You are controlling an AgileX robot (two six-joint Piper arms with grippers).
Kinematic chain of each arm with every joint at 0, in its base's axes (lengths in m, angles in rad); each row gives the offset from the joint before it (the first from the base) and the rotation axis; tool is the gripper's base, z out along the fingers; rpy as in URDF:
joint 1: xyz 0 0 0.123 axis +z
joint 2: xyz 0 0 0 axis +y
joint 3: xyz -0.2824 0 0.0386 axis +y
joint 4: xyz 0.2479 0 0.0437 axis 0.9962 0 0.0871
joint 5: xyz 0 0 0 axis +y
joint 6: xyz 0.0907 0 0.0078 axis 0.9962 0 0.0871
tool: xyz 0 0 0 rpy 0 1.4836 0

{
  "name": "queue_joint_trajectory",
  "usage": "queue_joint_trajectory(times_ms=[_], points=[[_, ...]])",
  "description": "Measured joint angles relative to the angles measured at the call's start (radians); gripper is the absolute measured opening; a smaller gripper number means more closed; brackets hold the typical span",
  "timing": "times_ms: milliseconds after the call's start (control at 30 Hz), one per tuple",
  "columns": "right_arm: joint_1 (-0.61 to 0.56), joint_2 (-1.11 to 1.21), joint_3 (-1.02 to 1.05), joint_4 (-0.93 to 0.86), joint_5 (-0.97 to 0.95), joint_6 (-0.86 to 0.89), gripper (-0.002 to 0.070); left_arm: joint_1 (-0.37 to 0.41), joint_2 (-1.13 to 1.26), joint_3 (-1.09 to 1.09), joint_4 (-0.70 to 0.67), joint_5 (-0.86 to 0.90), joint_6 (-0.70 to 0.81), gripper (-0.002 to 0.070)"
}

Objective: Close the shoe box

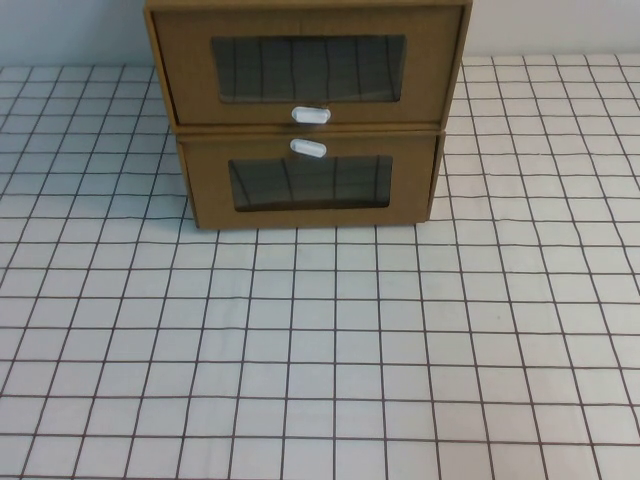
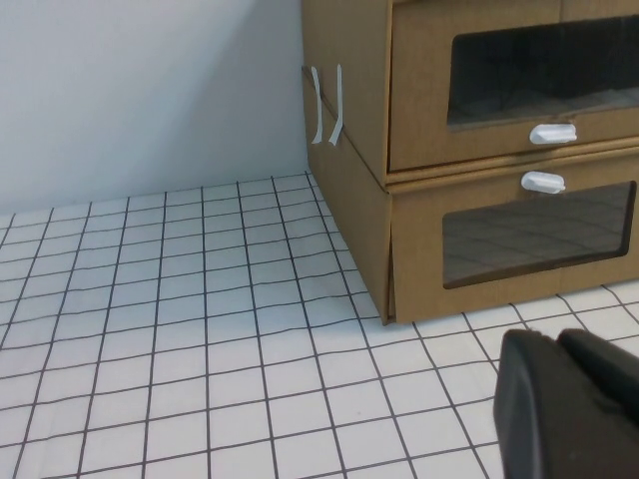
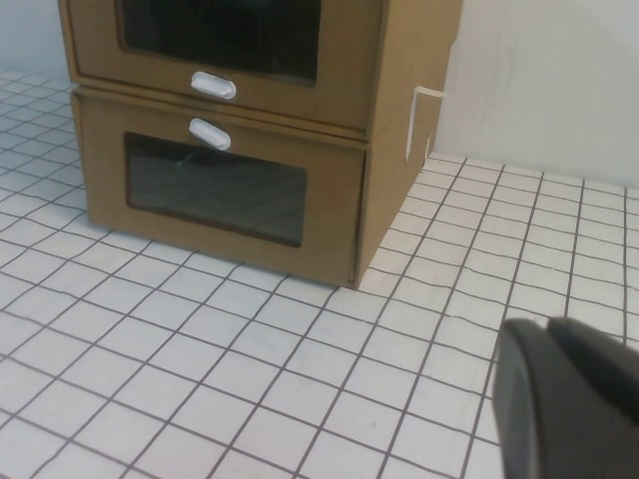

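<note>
The shoe box [image 1: 307, 68] is the upper brown cardboard drawer, with its white tab handle [image 1: 311, 115] below the clear window. Its front stands out a little past the lower drawer. It also shows in the left wrist view [image 2: 519, 85] and the right wrist view [image 3: 220, 35]. Neither gripper shows in the high view. My left gripper [image 2: 554, 337] is shut and empty, low over the table, in front of the stack and well apart from it. My right gripper [image 3: 547, 324] is shut and empty, also in front of the stack and apart from it.
A like cardboard drawer [image 1: 310, 183], white handle [image 1: 308, 148] above its window, sits under the shoe box. White tape strips [image 2: 326, 105] hang on the stack's side. A pale wall [image 2: 150, 90] stands behind. The checked tablecloth [image 1: 320, 360] spreads in front.
</note>
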Motion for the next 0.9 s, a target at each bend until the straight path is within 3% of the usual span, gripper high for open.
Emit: queue_joint_trajectory(times_ms=[733,900], points=[[0.0,0.0,0.0,0.003,0.0,0.0,-0.0013,0.0,0.0,0.003,0.0,-0.022,0.0,-0.0006],[0.0,0.0,0.0,0.003,0.0,0.0,-0.0013,0.0,0.0,0.108,0.004,-0.231,0.0,-0.0005]])
